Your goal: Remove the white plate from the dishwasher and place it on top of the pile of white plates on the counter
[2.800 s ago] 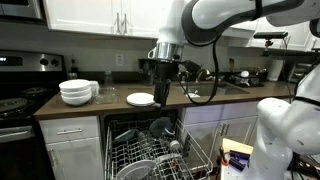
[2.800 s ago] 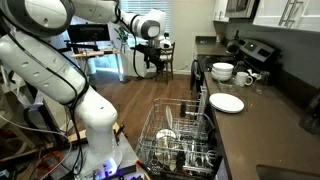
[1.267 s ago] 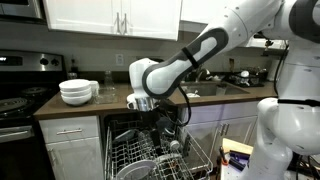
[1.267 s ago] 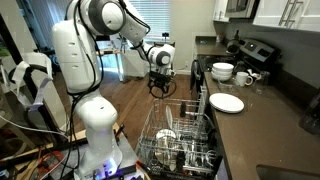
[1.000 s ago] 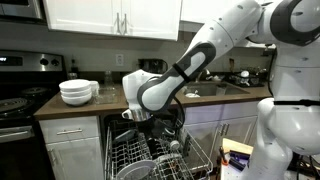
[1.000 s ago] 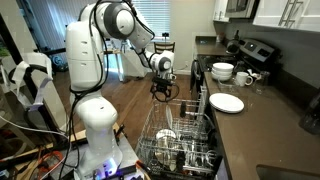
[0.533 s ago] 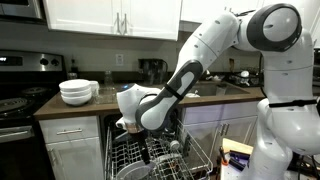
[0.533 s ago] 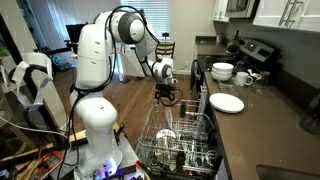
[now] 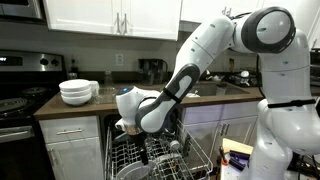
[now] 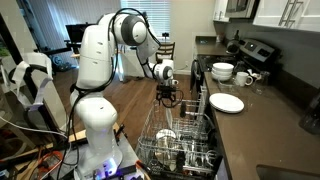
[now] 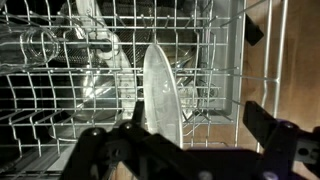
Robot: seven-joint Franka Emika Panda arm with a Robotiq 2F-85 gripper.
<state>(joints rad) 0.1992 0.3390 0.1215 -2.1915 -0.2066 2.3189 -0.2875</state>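
The white plate (image 11: 160,90) stands on edge in the dishwasher's light wire rack (image 11: 60,110) in the wrist view. My gripper (image 11: 195,128) is open just above it. The plate's rim lies between the two dark fingers, close to the left finger (image 11: 133,122), and I cannot tell whether they touch. In both exterior views the gripper (image 9: 142,150) (image 10: 168,100) hangs low over the pulled-out rack (image 9: 160,158) (image 10: 182,140). The pile of white plates (image 9: 141,99) (image 10: 227,103) sits on the dark counter (image 9: 110,104) (image 10: 240,125).
A stack of deep white bowls (image 9: 76,91) (image 10: 222,71) stands beside the pile, with the black stove (image 9: 15,100) beyond it. Glasses (image 11: 45,45) and other dishes fill the rack around the plate. The robot's white base (image 10: 95,135) stands next to the rack.
The arm has come down from above the counter's edge to the rack, and the gripper now sits over the standing plate. The jaws have stayed open.
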